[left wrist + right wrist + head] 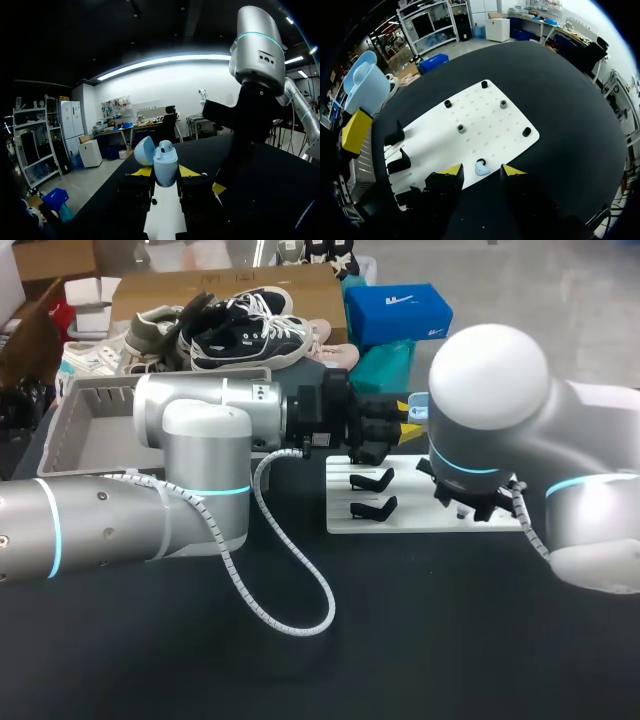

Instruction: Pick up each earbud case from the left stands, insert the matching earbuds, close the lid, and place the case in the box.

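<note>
My left gripper is shut on a light-blue earbud case, held upright above the white board. Its lid stands open, and one earbud shows in the top of it. In the head view this case is just left of my right arm's wrist. My right gripper points down at the board and is open. A loose light-blue earbud lies on the board between its yellow tips. Two black stands on the board's left part are bare.
A grey crate sits at the back left, behind my left arm. Shoes, a cardboard box and a blue box lie along the back. Small black pegs dot the board. My left arm's cable loops over the black tabletop.
</note>
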Robot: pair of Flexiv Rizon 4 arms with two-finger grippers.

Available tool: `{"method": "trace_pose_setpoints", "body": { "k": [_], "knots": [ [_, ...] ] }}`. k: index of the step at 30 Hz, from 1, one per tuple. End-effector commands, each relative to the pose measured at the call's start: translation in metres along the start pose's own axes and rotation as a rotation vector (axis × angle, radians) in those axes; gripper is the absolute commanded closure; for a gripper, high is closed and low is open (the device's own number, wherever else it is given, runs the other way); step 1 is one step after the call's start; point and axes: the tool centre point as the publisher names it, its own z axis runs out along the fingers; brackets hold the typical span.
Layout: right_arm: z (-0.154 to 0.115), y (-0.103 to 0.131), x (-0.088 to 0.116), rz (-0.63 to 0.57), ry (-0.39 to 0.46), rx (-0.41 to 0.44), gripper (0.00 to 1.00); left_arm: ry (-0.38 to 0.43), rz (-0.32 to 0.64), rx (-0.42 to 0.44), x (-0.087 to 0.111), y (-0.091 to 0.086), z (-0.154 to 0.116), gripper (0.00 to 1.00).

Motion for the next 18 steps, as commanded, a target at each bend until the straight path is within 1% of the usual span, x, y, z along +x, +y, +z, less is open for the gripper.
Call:
{"method": "trace_pose_setpoints", "body": {
  "k": [1,18],
  "knots": [
    [0.0065,0.0045,-0.0003,-0.002,0.004,0.002,0.55,-0.002,0.001,0.0,0.0006,0.0,-0.0002,1.0],
    [0.0105,0.0035,0.0027,0.024,0.011,0.011,0.58,-0.002,0.001,0.0,0.0006,0.0,-0.0002,1.0]
  ]
}}
